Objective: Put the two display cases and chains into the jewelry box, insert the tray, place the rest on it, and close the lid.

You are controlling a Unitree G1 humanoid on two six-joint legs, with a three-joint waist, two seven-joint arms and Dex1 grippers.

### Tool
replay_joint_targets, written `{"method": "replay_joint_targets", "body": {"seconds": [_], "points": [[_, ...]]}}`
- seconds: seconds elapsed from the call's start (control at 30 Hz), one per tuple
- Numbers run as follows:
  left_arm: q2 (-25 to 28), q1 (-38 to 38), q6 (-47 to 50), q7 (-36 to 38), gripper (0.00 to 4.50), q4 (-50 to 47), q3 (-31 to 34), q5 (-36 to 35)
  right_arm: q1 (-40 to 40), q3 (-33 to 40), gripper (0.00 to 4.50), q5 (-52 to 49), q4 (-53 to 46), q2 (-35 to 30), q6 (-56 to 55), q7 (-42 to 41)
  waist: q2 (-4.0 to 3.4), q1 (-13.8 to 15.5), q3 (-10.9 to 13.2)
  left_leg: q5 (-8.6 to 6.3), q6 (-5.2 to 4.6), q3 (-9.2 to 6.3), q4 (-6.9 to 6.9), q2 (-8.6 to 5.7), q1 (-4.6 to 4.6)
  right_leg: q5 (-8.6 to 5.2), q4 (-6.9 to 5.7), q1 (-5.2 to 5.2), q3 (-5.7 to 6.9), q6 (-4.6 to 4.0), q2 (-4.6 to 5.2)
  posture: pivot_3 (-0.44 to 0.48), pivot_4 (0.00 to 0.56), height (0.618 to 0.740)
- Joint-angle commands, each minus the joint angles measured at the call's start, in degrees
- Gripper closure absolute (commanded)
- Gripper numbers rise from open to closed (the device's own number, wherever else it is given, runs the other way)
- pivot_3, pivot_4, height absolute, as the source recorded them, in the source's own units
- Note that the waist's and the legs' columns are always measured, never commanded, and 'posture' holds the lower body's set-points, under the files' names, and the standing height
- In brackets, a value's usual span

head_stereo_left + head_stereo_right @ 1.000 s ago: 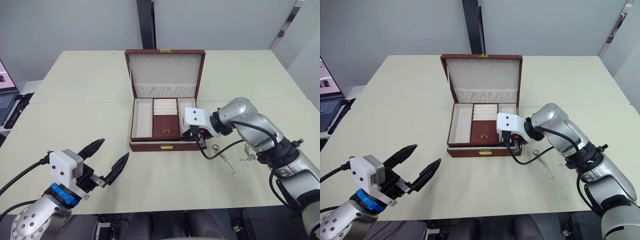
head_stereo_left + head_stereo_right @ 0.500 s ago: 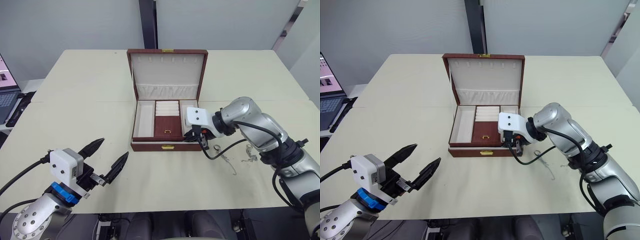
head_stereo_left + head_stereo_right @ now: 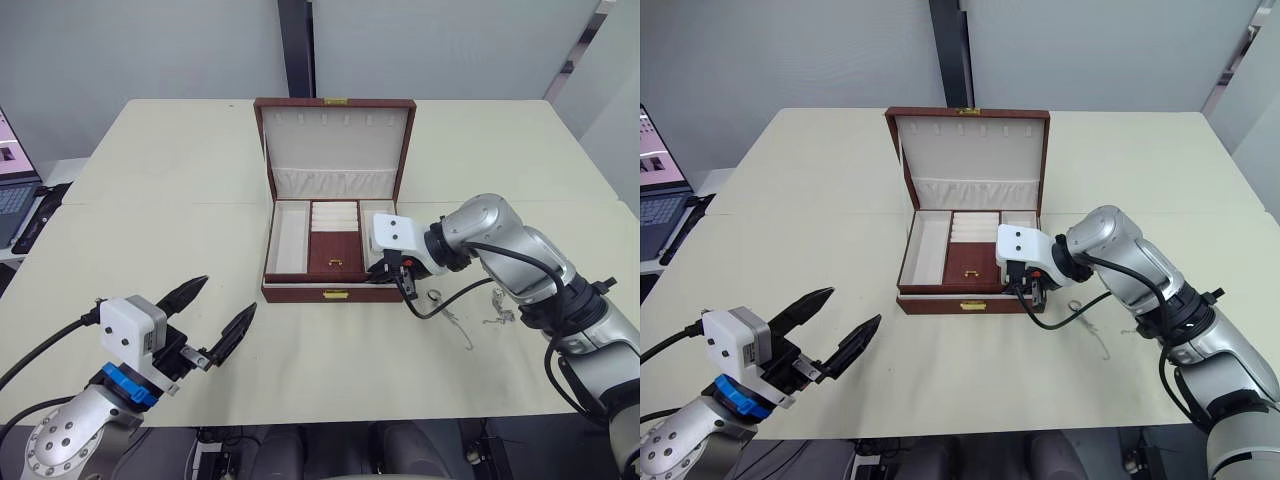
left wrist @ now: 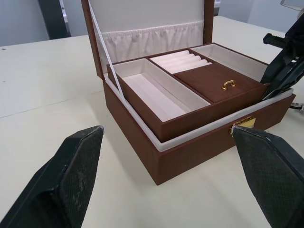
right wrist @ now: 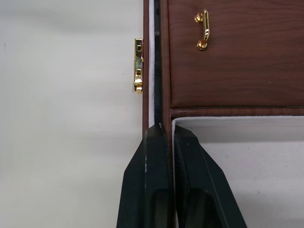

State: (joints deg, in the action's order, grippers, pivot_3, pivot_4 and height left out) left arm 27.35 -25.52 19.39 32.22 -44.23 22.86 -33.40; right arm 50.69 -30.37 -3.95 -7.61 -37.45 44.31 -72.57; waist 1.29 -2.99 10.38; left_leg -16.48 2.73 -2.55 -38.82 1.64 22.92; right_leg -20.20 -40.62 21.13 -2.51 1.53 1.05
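Nothing has shifted: right gripper (image 5: 167,137) stays pinched on the tray (image 5: 232,61) wall (seating it), centre frame; left gripper (image 3: 215,318) wide open, empty.

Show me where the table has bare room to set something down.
The table is bare left of the jewelry box, and in front of it toward the open left gripper. It is crowded right of the box, where the right gripper pinches the tray's rim and chains lie.

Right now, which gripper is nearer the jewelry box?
Right. The right gripper is at the jewelry box, fingers pinching the tray wall at its front right corner. The left gripper hangs open over the table, well short of the box's front left.
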Motion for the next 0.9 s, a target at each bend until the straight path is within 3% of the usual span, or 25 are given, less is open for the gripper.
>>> {"method": "replay_joint_targets", "body": {"seconds": [0.03,0.9], "points": [[0.6,0.3,-1.0,0.6,0.0,-0.4,-0.3,0.1,2.0,2.7,4.49,-1.3,-3.6,-1.1,0.3,-0.5,0.0,0.0,0.0,0.0,0.0,0.0,0.0,0.0,0.0,0.0,0.0,0.0,0.0,0.0,0.0,0.0,0.15,0.74],[0.1,0.4,-1.2,1.1,0.0,0.0,-0.7,0.8,1.8,1.5,4.49,-2.3,-2.5,-1.0,1.2,0.8,-0.01,0.1,0.0,0.0,0.0,-0.01,0.0,-0.01,0.01,0.0,0.01,0.0,0.01,0.0,0.01,0.0,0.15,0.74]]}}
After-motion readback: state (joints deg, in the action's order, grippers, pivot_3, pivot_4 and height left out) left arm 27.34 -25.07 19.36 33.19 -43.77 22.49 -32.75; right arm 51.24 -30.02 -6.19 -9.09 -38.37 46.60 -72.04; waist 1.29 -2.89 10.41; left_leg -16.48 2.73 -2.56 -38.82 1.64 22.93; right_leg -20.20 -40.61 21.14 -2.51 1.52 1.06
